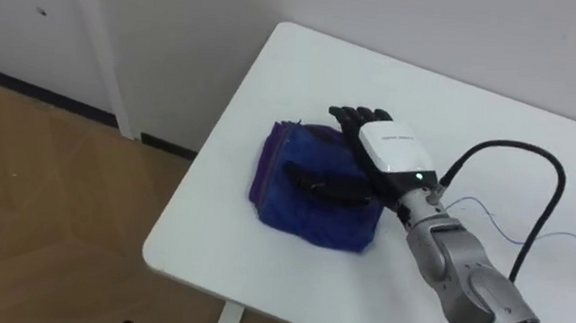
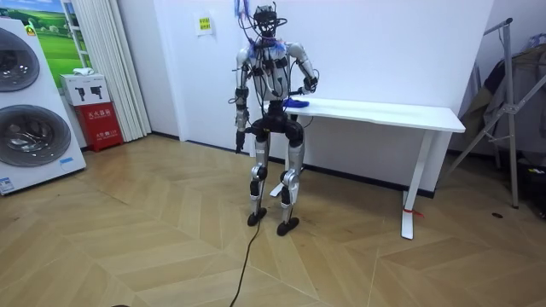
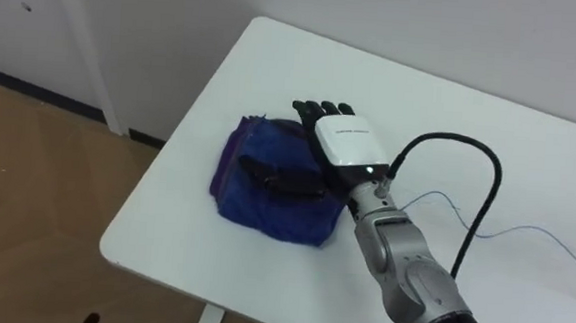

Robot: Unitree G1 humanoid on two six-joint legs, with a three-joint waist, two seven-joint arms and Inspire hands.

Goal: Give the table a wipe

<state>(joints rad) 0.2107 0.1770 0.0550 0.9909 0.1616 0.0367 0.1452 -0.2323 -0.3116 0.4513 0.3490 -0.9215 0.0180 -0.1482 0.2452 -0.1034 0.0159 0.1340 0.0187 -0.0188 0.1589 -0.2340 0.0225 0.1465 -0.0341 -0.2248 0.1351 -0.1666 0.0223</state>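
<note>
Item: folded blue-purple cloth (image 1: 305,208), lying near the corner of a white table (image 1: 304,62). Right hand (image 1: 394,148) is held just above the cloth, fingers straight and close together, thumb spread sideways above the fabric. The white plate on the back of the hand carries small print, too small to read. Left hand (image 2: 240,135) hangs beside the hip; its fingers cannot be made out. The robot stands at the table's end. Paper notice (image 2: 205,23) on the wall, unreadable.
</note>
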